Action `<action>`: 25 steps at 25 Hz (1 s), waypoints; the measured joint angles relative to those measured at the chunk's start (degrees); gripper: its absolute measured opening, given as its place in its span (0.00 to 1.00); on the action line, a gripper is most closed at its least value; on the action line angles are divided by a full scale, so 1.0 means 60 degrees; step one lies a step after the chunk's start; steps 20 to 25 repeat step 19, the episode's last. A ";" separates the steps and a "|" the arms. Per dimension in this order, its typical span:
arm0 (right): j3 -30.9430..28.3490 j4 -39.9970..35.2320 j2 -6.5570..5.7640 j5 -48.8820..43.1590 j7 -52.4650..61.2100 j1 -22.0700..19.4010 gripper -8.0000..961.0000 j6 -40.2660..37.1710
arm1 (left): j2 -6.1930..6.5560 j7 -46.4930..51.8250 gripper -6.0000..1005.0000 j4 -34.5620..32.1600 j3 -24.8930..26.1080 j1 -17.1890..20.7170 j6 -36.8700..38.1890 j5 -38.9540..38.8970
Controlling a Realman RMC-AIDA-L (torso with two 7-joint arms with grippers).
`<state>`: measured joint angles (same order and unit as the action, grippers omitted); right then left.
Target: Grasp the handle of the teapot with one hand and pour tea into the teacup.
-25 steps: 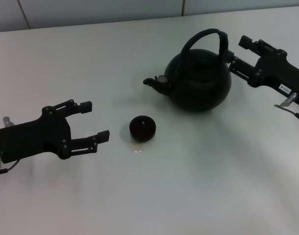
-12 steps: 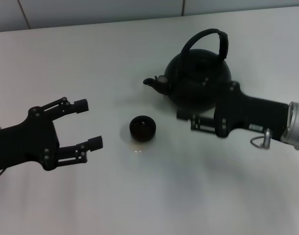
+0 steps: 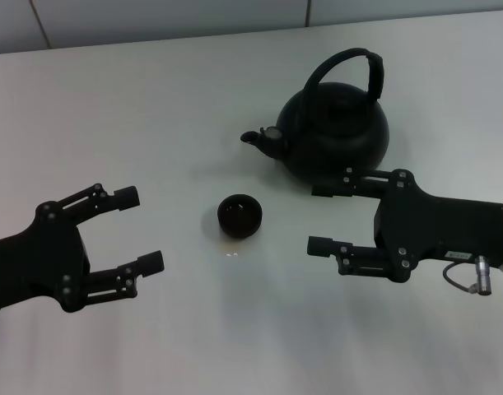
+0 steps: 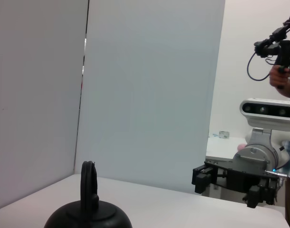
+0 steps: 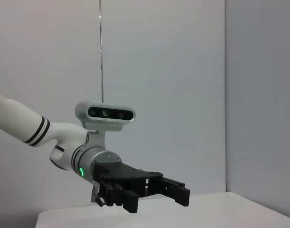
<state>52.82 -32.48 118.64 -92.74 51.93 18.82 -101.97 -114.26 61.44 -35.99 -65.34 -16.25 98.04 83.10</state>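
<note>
1. The teapot [image 3: 333, 136] is seen upright on the white surface [image 3: 152, 107], in the far right part of the head view, with its short spout turned toward the robot's left.
2. The handle [image 3: 347, 70] is arched over the flat lid and is touched by nothing; in the left wrist view it is seen edge-on as a narrow upright hoop [image 4: 89, 190] above the pot's dark top [image 4: 88, 219].
3. The teacup [image 3: 239, 216] is placed on the surface nearer the robot than the spout, apart from the pot, and a dark inside is shown.
4. The right hand [image 3: 321, 218] is held just in front of the teapot on its near side, pointing toward the robot's left; its fingers are partly open and nothing is gripped, the farther finger lying close to the pot's base.
5. The left hand [image 3: 138, 229] is held over the near left of the surface, well apart from the cup; its fingers are spread wide and nothing is held.
6. In the right wrist view the left hand [image 5: 156, 192] is shown farther off, its fingers parted, above the surface's edge.
</note>
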 joint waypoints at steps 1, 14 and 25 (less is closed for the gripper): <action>0.0000 -0.0014 0.0012 -0.0004 -0.0016 -0.0033 0.70 -0.0005 | -0.0007 -0.0097 0.87 0.0023 0.0000 0.0039 0.0039 0.0000; 0.0014 -0.0014 0.0042 -0.0220 -0.0034 -0.0173 0.70 -0.0040 | -0.0125 -0.0205 0.87 0.0052 -0.0045 0.0115 0.0033 0.0003; 0.0014 -0.0022 0.0046 -0.0220 -0.0037 -0.0204 0.70 -0.0022 | -0.0145 -0.0207 0.87 0.0053 -0.0021 0.0156 0.0042 0.0008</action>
